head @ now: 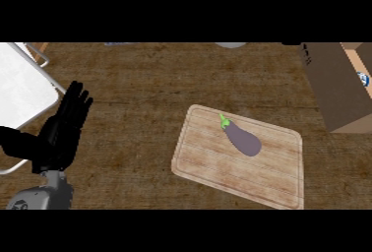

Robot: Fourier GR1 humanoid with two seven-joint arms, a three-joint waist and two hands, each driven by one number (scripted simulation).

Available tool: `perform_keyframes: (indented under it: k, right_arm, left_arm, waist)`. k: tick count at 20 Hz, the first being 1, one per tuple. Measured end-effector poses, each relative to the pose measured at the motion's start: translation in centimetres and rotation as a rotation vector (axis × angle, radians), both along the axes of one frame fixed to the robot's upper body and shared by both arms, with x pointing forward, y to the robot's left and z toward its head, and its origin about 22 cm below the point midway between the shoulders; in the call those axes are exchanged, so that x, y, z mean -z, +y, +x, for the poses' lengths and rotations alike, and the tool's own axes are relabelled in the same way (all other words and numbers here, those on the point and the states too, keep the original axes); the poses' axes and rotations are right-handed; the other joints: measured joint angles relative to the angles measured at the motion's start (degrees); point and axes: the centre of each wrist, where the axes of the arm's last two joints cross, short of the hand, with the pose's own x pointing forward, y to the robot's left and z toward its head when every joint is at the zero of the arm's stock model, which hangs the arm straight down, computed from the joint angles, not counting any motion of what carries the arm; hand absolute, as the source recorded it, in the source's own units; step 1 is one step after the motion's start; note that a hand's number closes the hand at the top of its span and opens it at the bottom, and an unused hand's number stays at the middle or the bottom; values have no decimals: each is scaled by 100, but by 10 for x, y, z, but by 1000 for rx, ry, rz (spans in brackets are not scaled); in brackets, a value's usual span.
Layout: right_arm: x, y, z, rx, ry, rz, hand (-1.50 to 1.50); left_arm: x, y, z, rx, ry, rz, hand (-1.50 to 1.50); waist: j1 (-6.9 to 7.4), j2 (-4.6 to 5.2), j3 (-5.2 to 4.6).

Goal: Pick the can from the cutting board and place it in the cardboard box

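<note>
Kitchen counter — the top (145,83) was a brown, wood-grained worktop filling the view. A pale wooden cutting board (218,167) lay on it, and an eggplant (242,138) with a green stem sat on the board's upper half. Right of the board, at the frame edge, stood a cardboard box (334,93). Left of the board, well apart, a white-topped rack with a metal frame stood on the counter — food prep space, home-kitchen type.
</note>
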Motion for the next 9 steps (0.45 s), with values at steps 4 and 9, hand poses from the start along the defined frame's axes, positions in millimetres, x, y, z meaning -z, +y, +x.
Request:
perform_keyframes:
  k: [4, 9]
  right_arm:
    - [9, -21, -17, 20, -61, 11, -150]
    - [25, -42, -39, 30, -102, 23, -150]
  left_arm:
    - [-3, -4, 1, 1, -4, -8, 0]
    - [-4, -3, 4, -7, 0, -2, 0]
  waist:
    - [-11, -3, 0]
    - [-33, -12, -3]
